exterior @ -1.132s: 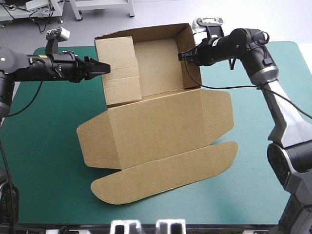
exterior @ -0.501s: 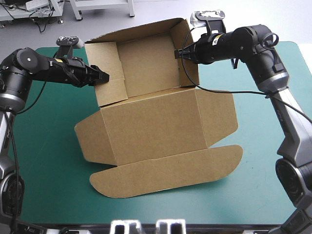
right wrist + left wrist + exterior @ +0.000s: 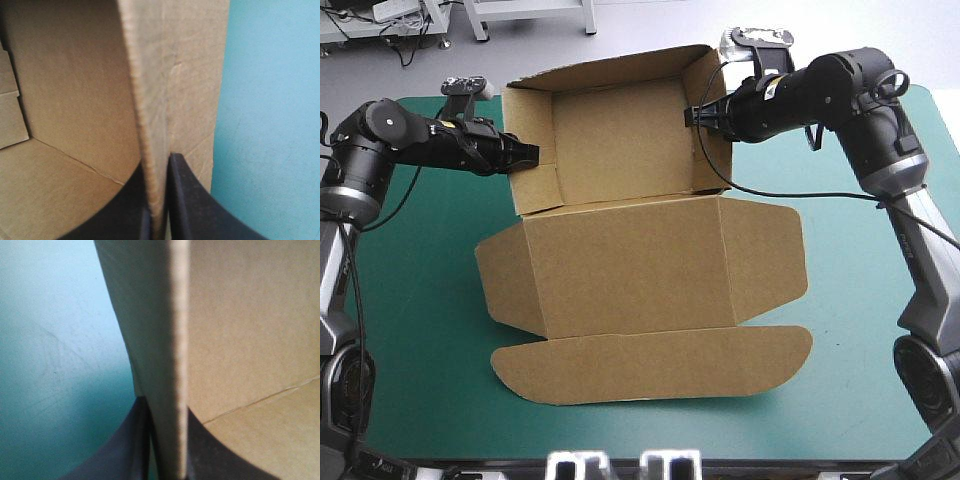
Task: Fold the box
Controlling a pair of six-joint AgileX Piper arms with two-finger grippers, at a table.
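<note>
Between left gripper (image 3: 534, 153) and right gripper (image 3: 689, 115), brown box (image 3: 620, 135), walls raised.

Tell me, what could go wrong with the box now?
The left hand and right hand each pinch only a thin side wall of the box, so a wall might slip out or bend. The wide lid slopes down from the held-up box; moving the box could drag it askew.
</note>
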